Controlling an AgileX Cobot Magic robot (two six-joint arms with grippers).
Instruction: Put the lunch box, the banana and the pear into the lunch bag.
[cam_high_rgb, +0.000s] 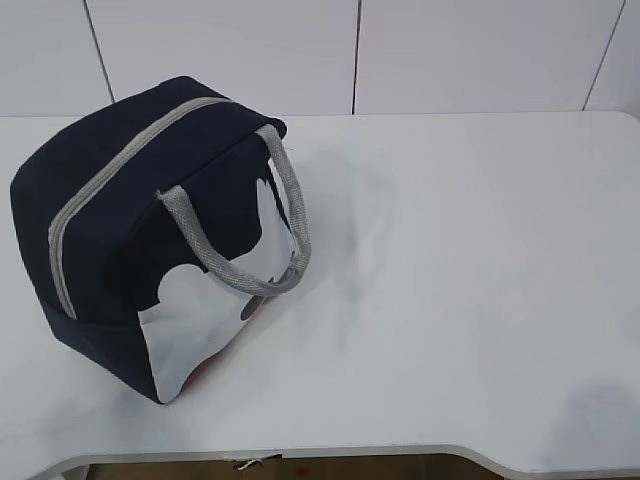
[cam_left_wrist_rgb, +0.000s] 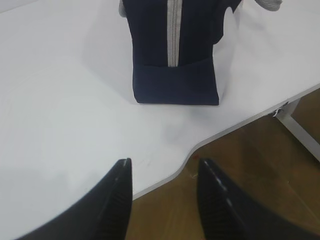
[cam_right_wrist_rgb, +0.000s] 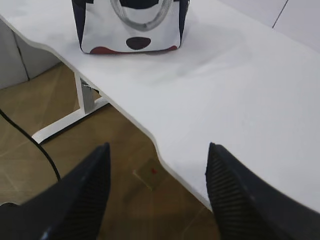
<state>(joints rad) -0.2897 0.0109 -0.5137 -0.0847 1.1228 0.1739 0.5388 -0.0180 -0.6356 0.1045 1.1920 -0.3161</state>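
Note:
The navy lunch bag (cam_high_rgb: 150, 230) stands at the left of the white table (cam_high_rgb: 450, 280), its grey zipper shut and its grey strap handle hanging over the white patch. It also shows in the left wrist view (cam_left_wrist_rgb: 175, 50) and in the right wrist view (cam_right_wrist_rgb: 131, 25). My left gripper (cam_left_wrist_rgb: 162, 167) is open and empty over the table's front edge, well short of the bag. My right gripper (cam_right_wrist_rgb: 157, 150) is open and empty over the front edge and the floor. Neither gripper shows in the exterior view. The lunch box, the banana and the pear are out of view.
The table's front edge has a curved cut-out (cam_left_wrist_rgb: 200, 145). White table legs (cam_right_wrist_rgb: 85, 100) stand below, and a black cable (cam_right_wrist_rgb: 35, 142) lies on the wooden floor. A white panelled wall (cam_high_rgb: 350, 50) runs behind the table.

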